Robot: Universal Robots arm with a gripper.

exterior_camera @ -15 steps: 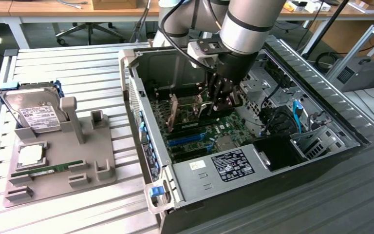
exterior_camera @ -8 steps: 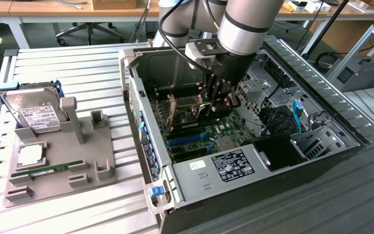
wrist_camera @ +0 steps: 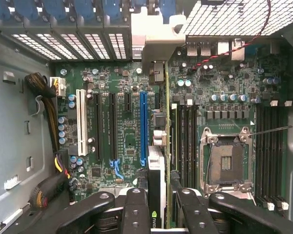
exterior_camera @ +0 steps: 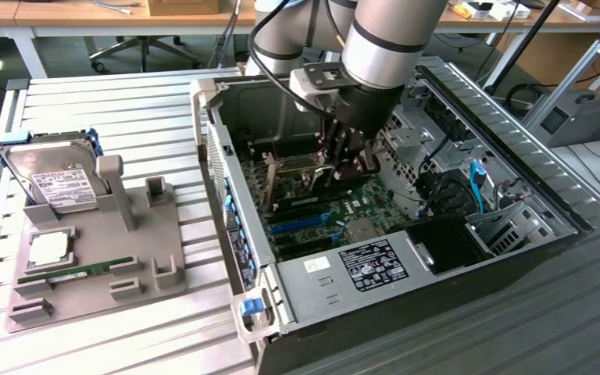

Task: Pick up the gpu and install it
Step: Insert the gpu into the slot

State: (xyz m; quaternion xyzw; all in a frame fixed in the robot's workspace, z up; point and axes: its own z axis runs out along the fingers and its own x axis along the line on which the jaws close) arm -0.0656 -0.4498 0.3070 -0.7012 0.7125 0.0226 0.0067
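The gpu (exterior_camera: pixel 294 166) is a dark card with a metal end bracket, held edge-down inside the open computer case (exterior_camera: pixel 311 273) just above the motherboard. My gripper (exterior_camera: pixel 344 168) is shut on it from above. In the wrist view the gpu (wrist_camera: pixel 157 170) runs edge-on between the blue slot (wrist_camera: pixel 143 126) and the memory slots (wrist_camera: pixel 183 141). Its bracket (wrist_camera: pixel 154 44) reaches the case's rear wall. The gripper (wrist_camera: pixel 161 195) has black fingers (wrist_camera: pixel 136 209) on both sides of the card. Whether the card's edge sits in a slot I cannot tell.
A grey parts holder (exterior_camera: pixel 154 258) on the exterior view's left carries a hard drive (exterior_camera: pixel 55 176), a processor (exterior_camera: pixel 50 246) and a green RAM stick (exterior_camera: pixel 76 273). Inside the case are the processor socket (wrist_camera: pixel 228 161), cable bundles (wrist_camera: pixel 44 87) and a drive cage (exterior_camera: pixel 508 226).
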